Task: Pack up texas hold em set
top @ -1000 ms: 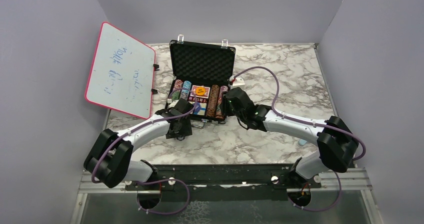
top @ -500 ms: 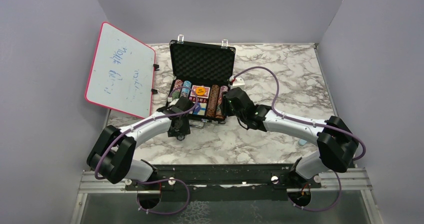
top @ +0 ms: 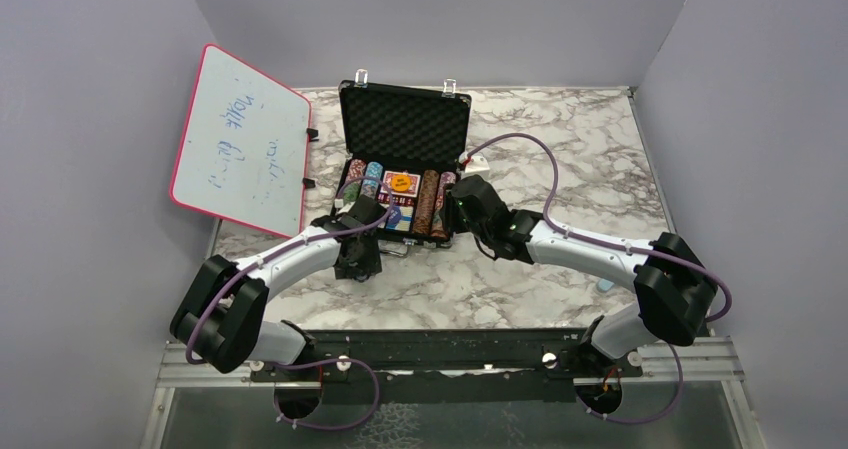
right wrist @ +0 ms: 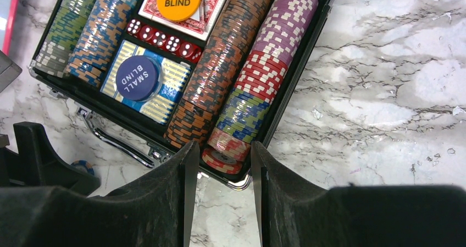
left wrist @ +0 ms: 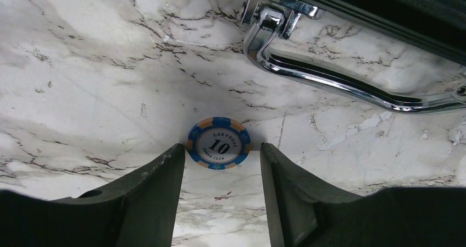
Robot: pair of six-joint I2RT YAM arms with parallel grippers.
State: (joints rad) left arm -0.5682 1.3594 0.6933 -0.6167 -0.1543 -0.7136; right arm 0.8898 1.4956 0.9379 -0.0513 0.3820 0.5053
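The left fingers (left wrist: pixel 159 203) stood apart and empty, a stray blue chip (left wrist: pixel 218 143) on the worktop (left wrist: pixel 82 65) just beyond their tips, probably lined up for pickup, while the right fingers (right wrist: pixel 165 203) flanked a red chip (right wrist: pixel 221 162) at a corner of the case (top: pixel 405 124), grip unclear.

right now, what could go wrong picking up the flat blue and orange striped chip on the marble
1. The blue-and-orange striped poker chip lies flat on the marble tabletop, just ahead of the open left gripper: its fingers may skid over it.
2. The chrome handle of the black case sits close: a nudged chip could slide under it.
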